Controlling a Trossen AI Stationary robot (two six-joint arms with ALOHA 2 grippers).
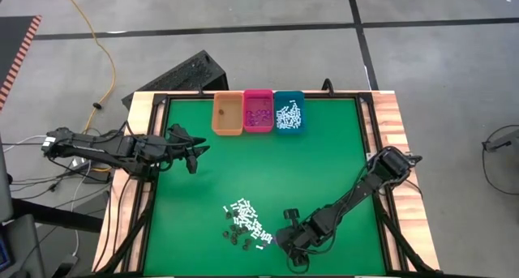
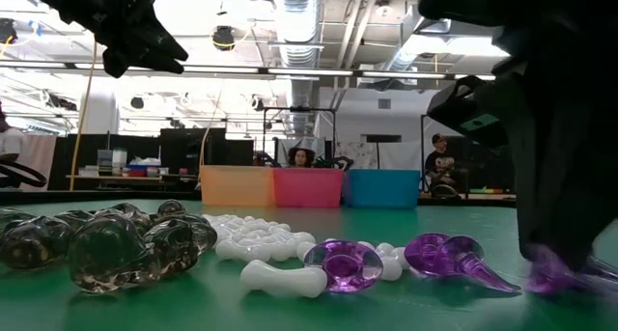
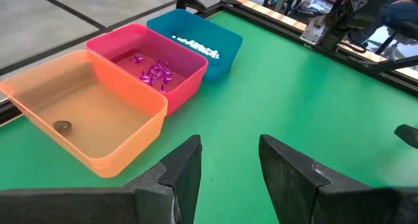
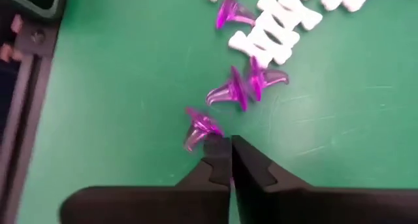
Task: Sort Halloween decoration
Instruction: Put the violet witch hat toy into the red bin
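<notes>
The Halloween decoration is a pile of small pieces (image 1: 243, 221) lying on the green mat near the table's near edge: white bone shapes (image 4: 274, 34), purple pieces (image 4: 238, 90) and dark clear pieces (image 2: 106, 244). My right gripper (image 4: 230, 145) is down at the pile's right edge, shut on one purple piece (image 4: 198, 129). My left gripper (image 3: 228, 159) hangs open above the mat at the left, facing the bins, with nothing between its fingers. My right gripper pinches the purple piece by its end (image 4: 210, 140) between the two fingertips. The fingers slant down at it from the table's right side. The rest of the piece sticks out beside the tips and lies on the mat.
Three bins stand side by side at the mat's far edge: an orange bin (image 1: 228, 113) with one dark piece, a pink bin (image 1: 259, 110) with purple pieces, a teal bin (image 1: 289, 111) with white pieces. Bare green mat lies between the bins and the pile.
</notes>
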